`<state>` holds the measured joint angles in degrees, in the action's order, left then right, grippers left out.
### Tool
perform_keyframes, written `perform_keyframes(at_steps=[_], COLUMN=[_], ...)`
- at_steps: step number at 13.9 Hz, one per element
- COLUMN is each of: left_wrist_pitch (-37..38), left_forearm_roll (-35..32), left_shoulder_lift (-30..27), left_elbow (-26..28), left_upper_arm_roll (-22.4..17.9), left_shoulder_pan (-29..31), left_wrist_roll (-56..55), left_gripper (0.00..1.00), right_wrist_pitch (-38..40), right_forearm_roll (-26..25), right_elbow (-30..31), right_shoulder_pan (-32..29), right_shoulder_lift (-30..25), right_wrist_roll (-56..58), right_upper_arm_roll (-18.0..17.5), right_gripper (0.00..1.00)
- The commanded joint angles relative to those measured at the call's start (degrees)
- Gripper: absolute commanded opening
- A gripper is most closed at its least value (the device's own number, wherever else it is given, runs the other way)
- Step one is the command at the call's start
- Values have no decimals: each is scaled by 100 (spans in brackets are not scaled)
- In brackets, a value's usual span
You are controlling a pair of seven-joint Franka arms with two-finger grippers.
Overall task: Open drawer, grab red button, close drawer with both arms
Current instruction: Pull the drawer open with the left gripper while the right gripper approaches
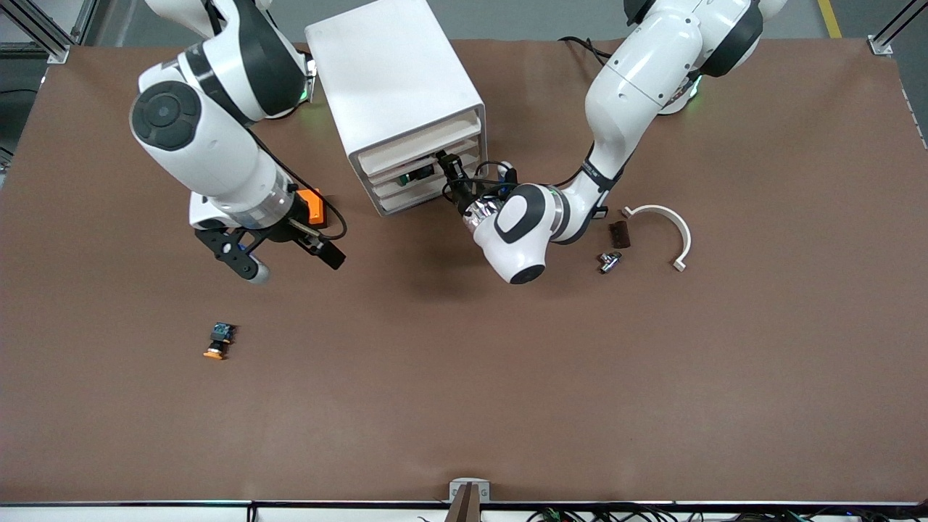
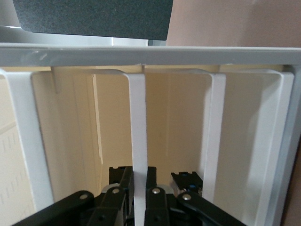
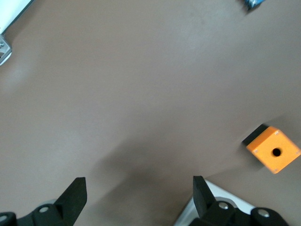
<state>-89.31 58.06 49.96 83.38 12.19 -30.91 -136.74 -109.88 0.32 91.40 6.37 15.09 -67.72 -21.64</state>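
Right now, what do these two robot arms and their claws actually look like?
Both arms have glossy white rounded shells with black joint bands and round dark caps. A silvery metal ring sits at each wrist, and thin black cables loop around there. The left gripper and right gripper are black, each with two flat fingers fixed by small silver screws. Green lights glow near the bases.

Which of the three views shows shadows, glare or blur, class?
Front view: soft shadows on the brown table under both arms, green glow at the bases. Left wrist view: the white drawer cabinet is unevenly lit. Right wrist view: the orange box with a hole is sharp, a blurred shadow beside it.
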Motion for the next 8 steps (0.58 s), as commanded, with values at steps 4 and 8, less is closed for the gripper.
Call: perform_keyframes(at_steps=[4, 8], left_wrist_pitch=[283, 248], left_forearm_roll=[-85, -41], left_shoulder_lift=[49, 41], left_elbow=[-559, -639], left_upper_arm_roll=[-137, -208], left_shoulder_pan=[883, 1376], left_wrist_roll=[322, 1009], left_gripper=[0, 1], right_wrist_pitch=[-446, -666], right_forearm_roll=[-146, -768], right_elbow=[-87, -245], right_shoulder_pan=[48, 39], right_shoulder_lift=[459, 889], right_wrist_roll=[-1092, -2067], right_upper_arm_roll=[-358, -832], right_gripper=[100, 100])
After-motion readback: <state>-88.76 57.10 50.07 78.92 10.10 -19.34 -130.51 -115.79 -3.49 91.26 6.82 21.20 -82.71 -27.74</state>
